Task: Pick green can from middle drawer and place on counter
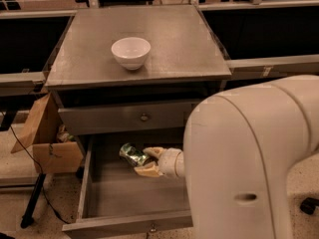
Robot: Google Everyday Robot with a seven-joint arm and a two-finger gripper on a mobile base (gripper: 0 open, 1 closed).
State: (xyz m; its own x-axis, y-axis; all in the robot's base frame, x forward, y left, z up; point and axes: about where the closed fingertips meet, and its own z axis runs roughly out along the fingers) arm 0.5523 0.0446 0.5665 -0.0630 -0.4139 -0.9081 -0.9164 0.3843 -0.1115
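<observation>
The green can [130, 154] is tilted inside the open middle drawer [114, 198], held between the two pale fingers of my gripper [143, 161]. The gripper is shut on the can, well above the drawer floor, near the drawer's back under the upper drawer front. My big white arm [249, 168] fills the lower right and hides the drawer's right side. The counter [179, 39] is the grey metal top above, with a white bowl [130, 52] standing on its left middle.
A shallower closed drawer front with a round knob [144, 117] sits directly over the can. A cardboard box [47, 143] stands at the cabinet's left. A black stand leg and cable [31, 203] lie on the floor at left. Dark shelving runs behind.
</observation>
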